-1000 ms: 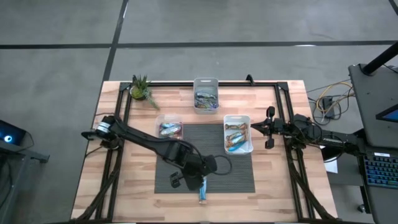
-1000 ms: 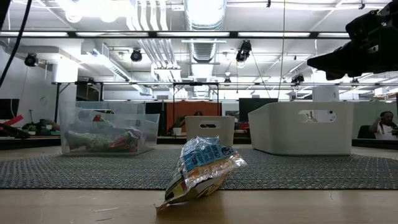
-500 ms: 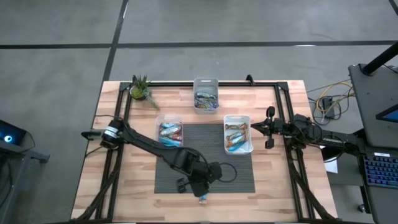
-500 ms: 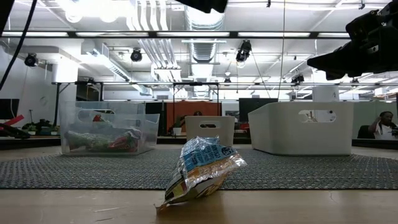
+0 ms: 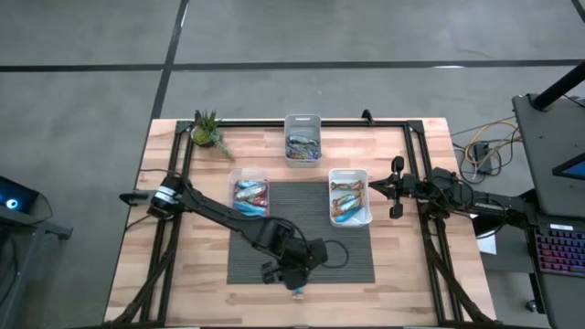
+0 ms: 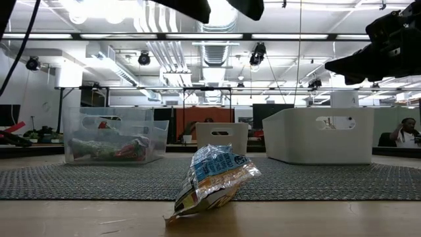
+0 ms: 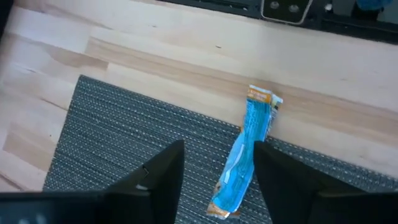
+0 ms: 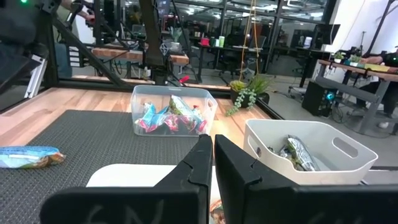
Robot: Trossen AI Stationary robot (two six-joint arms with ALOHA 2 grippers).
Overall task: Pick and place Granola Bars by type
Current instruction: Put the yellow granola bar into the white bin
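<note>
Fingers of my left gripper (image 7: 214, 168) stand spread and empty above the blue granola bar (image 7: 244, 152), which lies half on the mat's (image 7: 124, 143) front edge, half on the table (image 7: 155, 56). My right gripper (image 5: 395, 189), shut, waits beside the white bin (image 5: 350, 174).

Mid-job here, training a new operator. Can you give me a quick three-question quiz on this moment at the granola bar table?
1. True or false: the left gripper is open above the blue granola bar.
2. The blue granola bar lies: A) inside the clear bin, B) across the mat's near edge, one end on the wooden table, C) in the right gripper.
3. Fill in: the right gripper's fingers are ____.

Key
1. True; the bar shows between its spread fingers.
2. B.
3. Shut; that arm waits at the table's right edge, holding nothing.
</note>
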